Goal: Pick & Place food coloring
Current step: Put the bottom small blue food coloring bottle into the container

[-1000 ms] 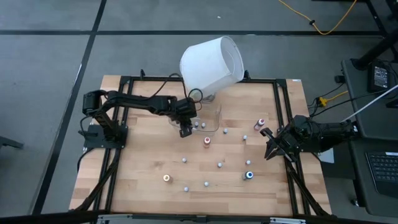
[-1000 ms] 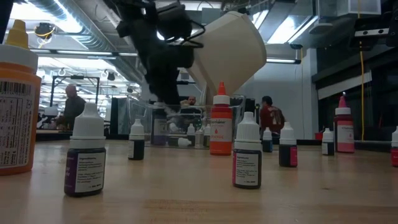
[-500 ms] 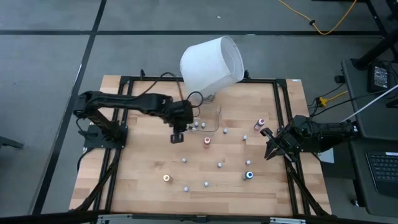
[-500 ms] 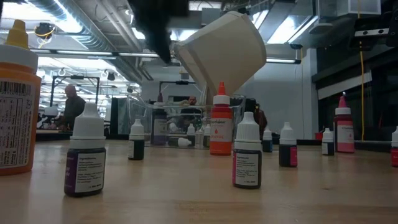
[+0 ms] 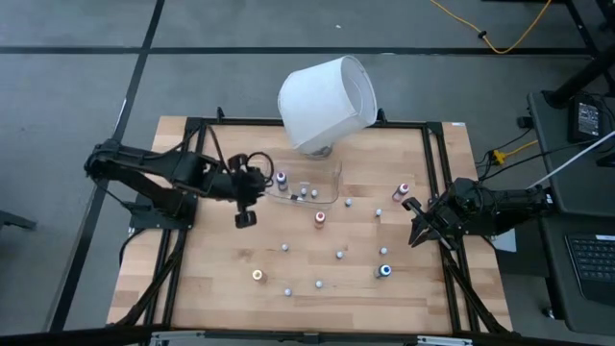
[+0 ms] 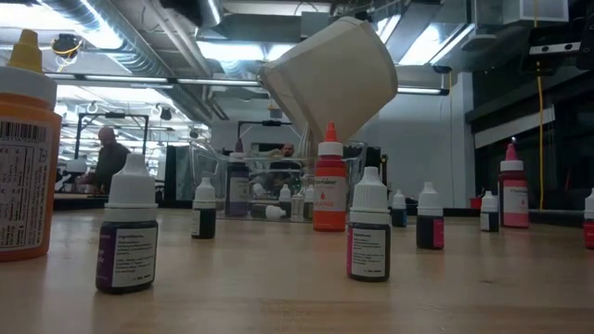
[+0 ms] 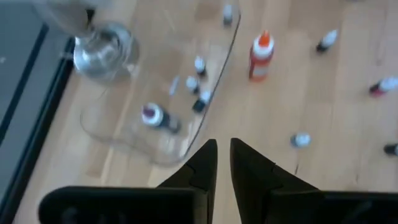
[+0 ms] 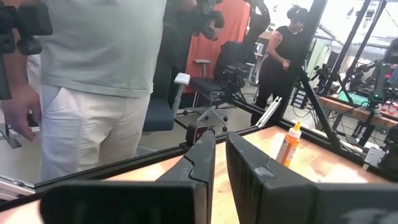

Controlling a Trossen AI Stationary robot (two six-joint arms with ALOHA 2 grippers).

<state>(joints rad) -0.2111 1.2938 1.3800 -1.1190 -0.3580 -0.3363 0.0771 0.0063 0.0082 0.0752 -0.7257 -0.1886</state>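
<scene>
Several tiny food coloring bottles stand scattered on the wooden table, among them an orange one (image 5: 319,218), a blue-capped one (image 5: 384,271) and a pink-capped one (image 5: 404,189). More lie in the clear plastic tray (image 5: 332,183), including a purple-capped one (image 5: 281,178) (image 7: 155,116). My left gripper (image 5: 245,219) (image 7: 222,163) hangs above the table, left of the tray, fingers shut with nothing between them. My right gripper (image 5: 415,235) (image 8: 221,155) rests shut at the table's right edge, pointing level.
A big white lampshade (image 5: 327,101) tilts over the table's far edge, behind the tray. A black frame (image 5: 192,125) runs around the tabletop. A large orange bottle (image 6: 23,158) stands close to the low camera. A person stands beyond the table in the right wrist view.
My left gripper has risen from the tray and drawn back toward the table's left edge, leaving the low view through its top. The purple-capped bottle now shows in the tray where the arm had covered it.
</scene>
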